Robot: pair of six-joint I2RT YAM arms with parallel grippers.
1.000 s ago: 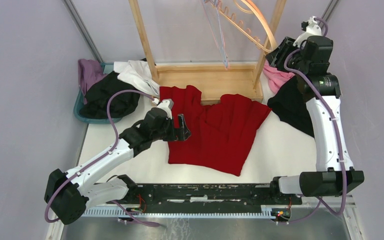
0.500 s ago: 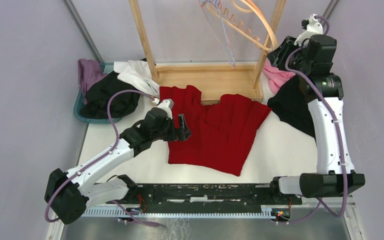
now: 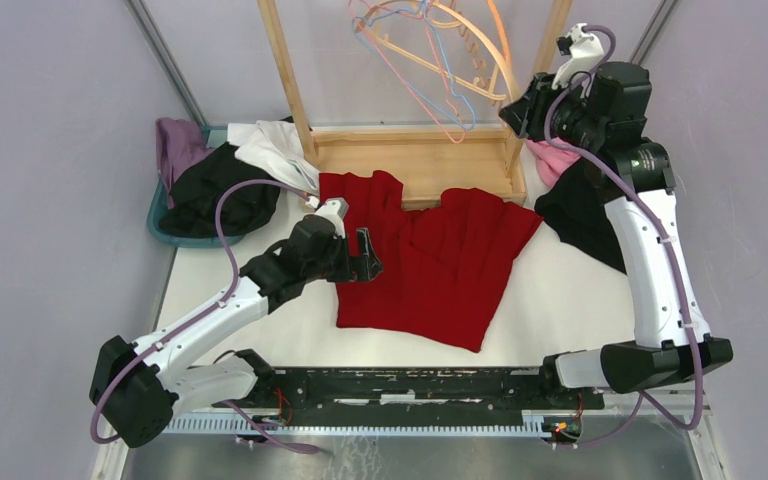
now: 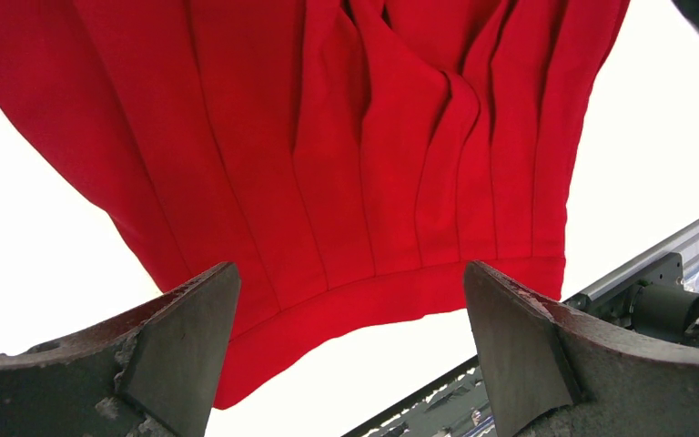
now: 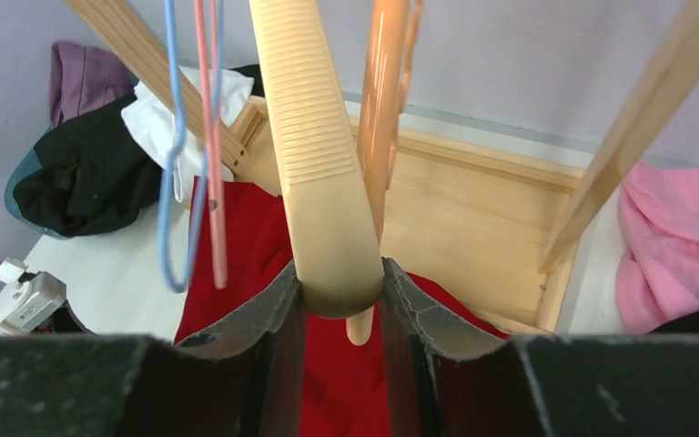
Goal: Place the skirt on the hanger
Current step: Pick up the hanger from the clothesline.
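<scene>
A red pleated skirt [image 3: 430,265] lies flat on the white table in front of the wooden rack; it also shows in the left wrist view [image 4: 355,137] and under the right wrist [image 5: 346,382]. My left gripper [image 3: 368,255] hovers open over the skirt's left edge, its jaws [image 4: 350,300] wide apart above the waistband and holding nothing. My right gripper [image 3: 520,105] is raised at the rack's right post. It is shut [image 5: 339,278] on the lower end of a cream ribbed hanger [image 5: 314,137], which hangs on the rack [image 3: 501,75].
The wooden rack base [image 3: 410,165] stands behind the skirt. Thin blue and pink wire hangers [image 3: 430,95] dangle beside the held one. A teal basket [image 3: 175,235] of clothes sits at the left. Pink cloth [image 3: 555,155] and black cloth [image 3: 580,210] lie at the right.
My right gripper has moved left toward the rack and narrowed its jaws onto the cream hanger. The hangers have swung left. The left arm has not moved.
</scene>
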